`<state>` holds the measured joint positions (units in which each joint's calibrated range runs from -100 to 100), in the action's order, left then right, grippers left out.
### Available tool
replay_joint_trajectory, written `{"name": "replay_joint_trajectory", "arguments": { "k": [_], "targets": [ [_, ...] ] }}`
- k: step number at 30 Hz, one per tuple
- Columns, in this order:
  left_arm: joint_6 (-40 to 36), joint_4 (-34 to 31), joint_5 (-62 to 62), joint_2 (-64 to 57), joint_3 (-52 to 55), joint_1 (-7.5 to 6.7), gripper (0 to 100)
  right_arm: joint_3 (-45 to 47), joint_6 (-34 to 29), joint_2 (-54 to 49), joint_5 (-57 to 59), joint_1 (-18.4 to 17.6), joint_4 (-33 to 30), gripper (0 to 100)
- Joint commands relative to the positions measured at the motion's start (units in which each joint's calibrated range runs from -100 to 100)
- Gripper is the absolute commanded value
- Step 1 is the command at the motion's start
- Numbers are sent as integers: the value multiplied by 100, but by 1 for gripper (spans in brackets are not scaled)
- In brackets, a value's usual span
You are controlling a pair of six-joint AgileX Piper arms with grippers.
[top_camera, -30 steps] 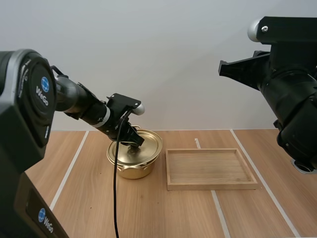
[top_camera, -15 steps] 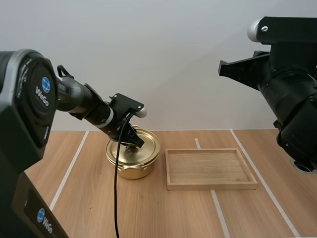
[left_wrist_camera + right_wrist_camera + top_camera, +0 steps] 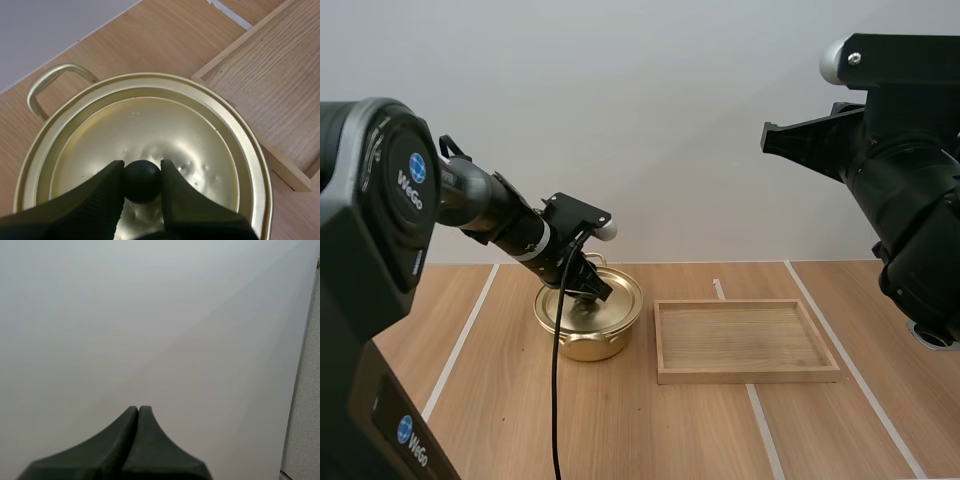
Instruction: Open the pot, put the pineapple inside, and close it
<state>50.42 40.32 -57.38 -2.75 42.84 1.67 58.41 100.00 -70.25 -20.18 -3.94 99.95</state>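
left gripper [image 3: 142,169] pinching black knob [image 3: 143,183] at centre of gold lid [image 3: 155,120], lid seated on pot [image 3: 580,344], pot on wooden table [image 3: 650,430] just beside empty wooden tray [image 3: 748,376], small gap between them, pot's loop handle [image 3: 49,80] on side away from tray, right gripper [image 3: 138,413] fingers pressed together on nothing

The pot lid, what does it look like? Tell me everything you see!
The lid is round, shiny and gold-coloured, like thin metal, with stepped rings and tiny dents near the middle. A black ball-shaped knob sits at its centre. It lies on the pot, closing it. The left gripper pinches the knob between its two black fingers. Nothing else touches the lid.
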Motion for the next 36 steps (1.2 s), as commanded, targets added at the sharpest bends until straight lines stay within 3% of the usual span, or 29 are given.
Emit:
{"name": "replay_joint_trajectory", "arguments": {
  "k": [1,7,9,10,12,13,14,27,36],
  "targets": [
    [-79,9,-6,126,64,-14,0,19,0,-65,21,23,5,0],
    [-107,56,-21,141,64,-14,0,19,0,-65,21,23,5,0],
    [-107,52,-21,141,64,-14,5,19,0,-65,21,23,5,0],
    [-107,52,-21,141,64,-14,14,19,0,-65,21,23,5,0],
    [-107,91,-21,141,64,-14,45,19,0,-65,21,23,5,0],
    [-107,127,-21,141,64,-14,78,19,0,-65,21,23,5,0],
    [-107,213,-21,141,64,-14,100,19,0,-65,21,23,5,0],
    [-366,268,110,127,24,-23,100,19,0,-65,21,23,5,0],
    [-920,319,342,-614,-316,-23,100,19,0,-65,41,23,5,0]
  ]
}}
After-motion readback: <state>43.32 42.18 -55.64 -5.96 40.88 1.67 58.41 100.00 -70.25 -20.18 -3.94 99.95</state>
